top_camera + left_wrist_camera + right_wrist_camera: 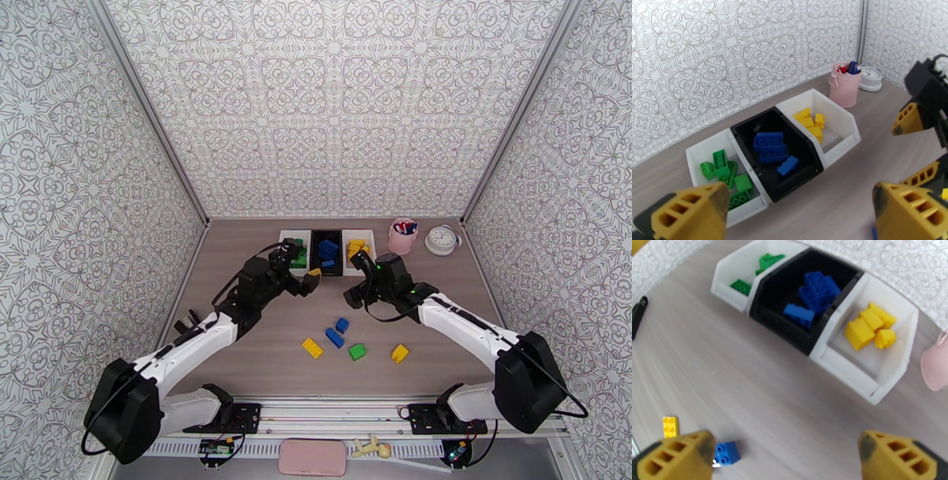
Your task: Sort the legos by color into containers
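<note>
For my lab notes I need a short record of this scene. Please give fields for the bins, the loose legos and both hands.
left white bin: green legos
black bin: middle of the row, blue legos
right white bin: yellow legos
loose legos on the table: blue, blue, yellow, yellow, green
left hand: open, empty
right hand: open, empty
beside the bins: pink cup, white clock
</note>
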Robot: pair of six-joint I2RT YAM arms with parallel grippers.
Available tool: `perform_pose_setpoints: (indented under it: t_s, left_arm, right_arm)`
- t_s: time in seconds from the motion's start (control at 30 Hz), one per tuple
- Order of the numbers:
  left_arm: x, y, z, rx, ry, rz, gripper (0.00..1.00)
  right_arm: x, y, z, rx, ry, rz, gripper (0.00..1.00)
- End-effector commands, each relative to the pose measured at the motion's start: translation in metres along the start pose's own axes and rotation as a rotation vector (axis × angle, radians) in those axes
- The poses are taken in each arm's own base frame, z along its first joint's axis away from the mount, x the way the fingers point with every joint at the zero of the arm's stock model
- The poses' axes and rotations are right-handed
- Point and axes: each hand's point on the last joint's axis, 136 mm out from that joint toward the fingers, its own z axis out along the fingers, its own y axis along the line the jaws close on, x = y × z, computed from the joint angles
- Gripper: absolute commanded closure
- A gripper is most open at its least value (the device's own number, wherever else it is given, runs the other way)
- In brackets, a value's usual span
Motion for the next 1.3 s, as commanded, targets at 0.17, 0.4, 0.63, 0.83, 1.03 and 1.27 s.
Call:
perform_pose_setpoints:
  t_s: [0.17,0.4,0.63,0.83,1.03,1.27]
  left_arm:
    - [0.059,-0.048,-0.049,0.215,0.124,0.128,0.00]
    - [0.077,-0.078,-0.068,0.368,0.071,0.217,0.00]
    - [0.085,-0.081,-0.067,0.379,0.070,0.263,0.00]
    - [0.091,-0.083,-0.065,0.397,0.092,0.264,0.00]
    - [0.094,-0.084,-0.063,0.406,0.104,0.264,0.00]
    - [0.094,-0.086,-0.063,0.418,0.105,0.263,0.00]
  right_arm:
    - [0.040,0.035,0.012,-0.100,0.203,-0.098,0.00]
    - [0.044,0.062,0.027,-0.160,0.256,-0.117,0.00]
    - [0.056,0.076,0.042,-0.185,0.321,-0.135,0.01]
    - [0.069,0.081,0.050,-0.217,0.384,-0.142,0.12]
    - [0.078,0.085,0.057,-0.242,0.421,-0.136,0.23]
    - [0.079,0.080,0.060,-0.213,0.425,-0.140,0.44]
